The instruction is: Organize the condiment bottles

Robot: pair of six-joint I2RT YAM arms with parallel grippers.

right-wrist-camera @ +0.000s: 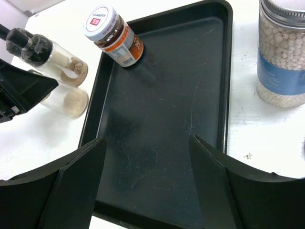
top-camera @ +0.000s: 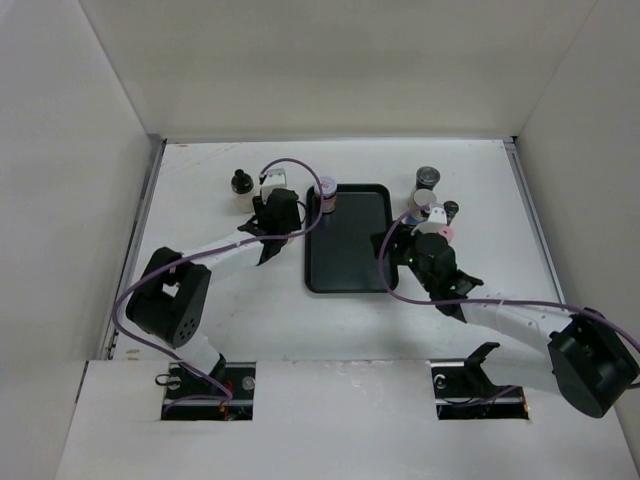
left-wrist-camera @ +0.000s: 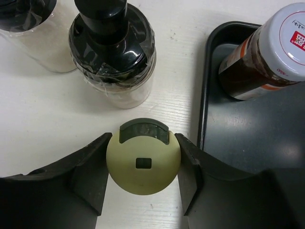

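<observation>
My left gripper (left-wrist-camera: 143, 143) is shut on a cream round-capped bottle (left-wrist-camera: 143, 167), a finger pressed on each side, on the white table just left of the black tray (left-wrist-camera: 248, 138). Ahead of it stand two clear condiment bottles with black caps (left-wrist-camera: 112, 47) (left-wrist-camera: 28, 28). A dark sauce jar with a pale lilac lid (left-wrist-camera: 267, 57) stands in the tray's far left corner (right-wrist-camera: 113, 36). My right gripper (right-wrist-camera: 145, 141) hangs open over the tray's near right part (top-camera: 393, 247), with nothing between its fingers. A grey-lidded jar with a blue label (right-wrist-camera: 283, 52) stands right of the tray.
Right of the tray (top-camera: 347, 262) a cluster of small bottles stands close together: a grey-lidded one (top-camera: 428, 178), a dark-capped one (top-camera: 451, 210) and a pink-capped one (top-camera: 437, 230). White walls enclose the table on three sides.
</observation>
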